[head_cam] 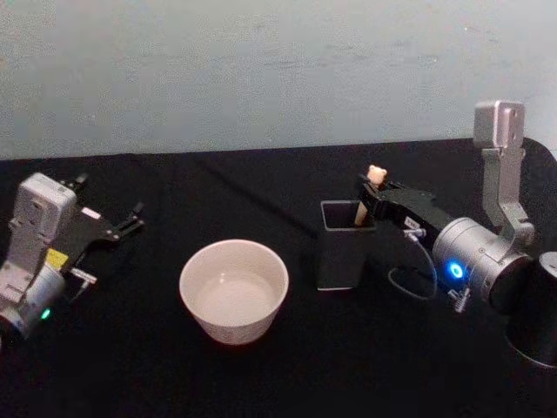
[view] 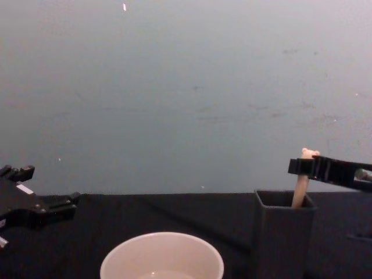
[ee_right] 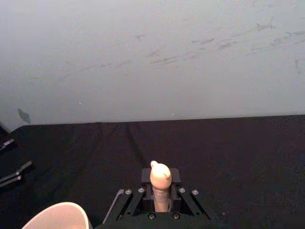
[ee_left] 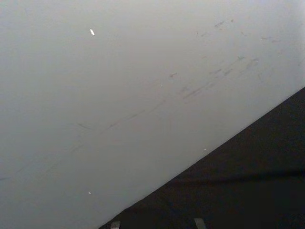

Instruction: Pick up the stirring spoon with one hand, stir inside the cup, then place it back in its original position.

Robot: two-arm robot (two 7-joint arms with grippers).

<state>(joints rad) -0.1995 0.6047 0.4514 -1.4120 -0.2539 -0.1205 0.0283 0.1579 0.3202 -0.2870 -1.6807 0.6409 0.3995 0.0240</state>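
In the head view, the right gripper (head_cam: 372, 193) reaches in from the right over the dark grey holder (head_cam: 342, 248), its jaws closed around the cream handle of the stirring spoon (head_cam: 372, 187), which stands upright in the holder with its bear head poking above the fingers. The cream-white cup (head_cam: 233, 290) sits on the black table (head_cam: 261, 374) just left of the holder, not touching it. The left gripper (head_cam: 130, 222) rests at the far left, well apart from the cup, with its 2 fingers spread open. In the right wrist view, the spoon handle (ee_right: 160, 183) is clamped between the black fingers (ee_right: 183, 202), and the cup's rim (ee_right: 62, 217) shows nearby. In the chest view, the spoon (view: 302, 185) leans slightly in the holder (view: 283, 235), gripped near its top by the right gripper (view: 305, 167); the cup (view: 161, 261) stands to the left, and the left gripper (view: 49, 206) hangs open at the left edge.
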